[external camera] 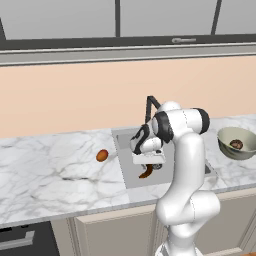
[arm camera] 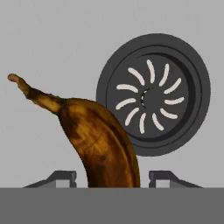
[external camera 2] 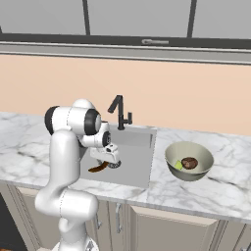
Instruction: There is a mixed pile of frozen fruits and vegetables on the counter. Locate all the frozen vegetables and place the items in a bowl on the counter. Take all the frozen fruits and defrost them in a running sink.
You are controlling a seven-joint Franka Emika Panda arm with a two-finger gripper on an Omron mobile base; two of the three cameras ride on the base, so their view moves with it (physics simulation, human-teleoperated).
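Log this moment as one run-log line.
stage: banana over sink | pincer: jaws apart beside banana | bowl: brown ball | counter: orange ball

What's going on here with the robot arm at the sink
The arm has its gripper down in the sink, with the brown banana-shaped piece between its open fingers, beside the drain; whether it has let go is unclear. The brown ball and a green piece sit in the bowl. The orange ball waits on the counter.
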